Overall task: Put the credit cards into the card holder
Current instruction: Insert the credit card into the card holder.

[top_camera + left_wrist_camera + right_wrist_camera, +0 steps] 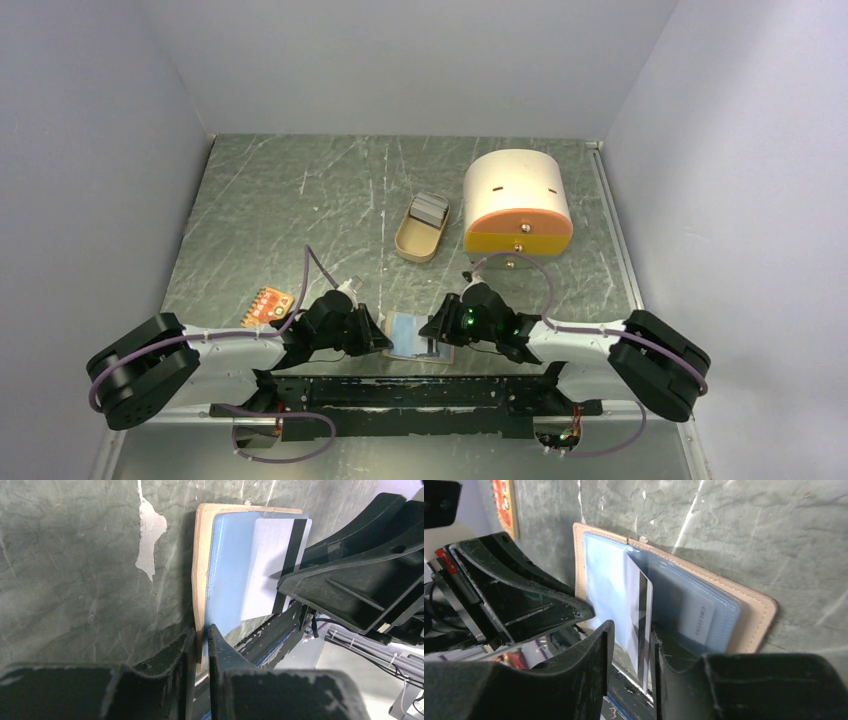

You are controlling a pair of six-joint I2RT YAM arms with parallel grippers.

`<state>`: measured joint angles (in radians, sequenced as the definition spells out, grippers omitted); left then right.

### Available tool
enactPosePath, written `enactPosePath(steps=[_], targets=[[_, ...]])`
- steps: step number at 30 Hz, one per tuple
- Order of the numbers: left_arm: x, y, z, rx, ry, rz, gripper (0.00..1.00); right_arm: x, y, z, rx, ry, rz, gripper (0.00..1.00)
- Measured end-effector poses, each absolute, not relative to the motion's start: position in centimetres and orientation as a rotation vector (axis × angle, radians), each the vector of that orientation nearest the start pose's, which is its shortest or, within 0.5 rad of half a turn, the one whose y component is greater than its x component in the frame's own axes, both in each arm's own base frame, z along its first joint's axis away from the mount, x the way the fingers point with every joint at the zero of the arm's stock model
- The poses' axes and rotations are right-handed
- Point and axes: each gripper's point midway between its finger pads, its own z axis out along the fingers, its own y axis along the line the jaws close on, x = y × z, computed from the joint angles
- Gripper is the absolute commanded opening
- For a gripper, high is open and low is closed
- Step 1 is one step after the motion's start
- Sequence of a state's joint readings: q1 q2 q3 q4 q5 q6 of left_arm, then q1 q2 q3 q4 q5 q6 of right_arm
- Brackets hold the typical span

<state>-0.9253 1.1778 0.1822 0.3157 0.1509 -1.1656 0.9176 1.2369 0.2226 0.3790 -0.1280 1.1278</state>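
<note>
The beige-tan card holder (408, 332) lies open at the table's near edge, its light blue lining up. My left gripper (383, 335) is shut on the holder's tan edge (200, 555), as the left wrist view (202, 630) shows. A whitish-grey card with a dark stripe (272, 565) stands on edge at the holder's fold (644, 610). My right gripper (631, 630) is open around it; the card rests against one finger, with a gap to the other. Another pale printed card (698, 617) sits inside the holder's translucent blue pocket (724, 610).
An orange-red dotted piece (272, 305) lies left of the left gripper. An oval tan tin tray (420, 230) and a cream rounded box with an orange front (517, 205) stand farther back. Both arms crowd the near edge.
</note>
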Motion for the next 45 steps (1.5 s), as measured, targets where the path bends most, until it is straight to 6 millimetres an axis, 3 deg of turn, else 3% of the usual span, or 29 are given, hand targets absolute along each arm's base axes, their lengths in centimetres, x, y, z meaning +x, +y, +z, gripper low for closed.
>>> enactPosePath(steps=[8, 25, 34, 45], targets=[[11.7, -26.2, 2.1, -0.208, 2.567, -1.16, 0.18, 14.1, 26.0, 3.2, 0.13, 2.526, 1.007, 0.39], [11.7, -26.2, 1.9, -0.198, 2.572, -1.152, 0.18, 13.9, 27.0, 2.6, 0.114, 2.545, 1.048, 0.31], [11.8, -26.3, 2.2, -0.183, 2.568, -1.149, 0.19, 13.7, 27.4, 2.9, 0.094, 2.545, 1.057, 0.46], [11.8, -26.4, 2.3, -0.179, 2.565, -1.159, 0.2, 13.7, 26.5, 3.3, 0.065, 2.554, 0.989, 0.45]])
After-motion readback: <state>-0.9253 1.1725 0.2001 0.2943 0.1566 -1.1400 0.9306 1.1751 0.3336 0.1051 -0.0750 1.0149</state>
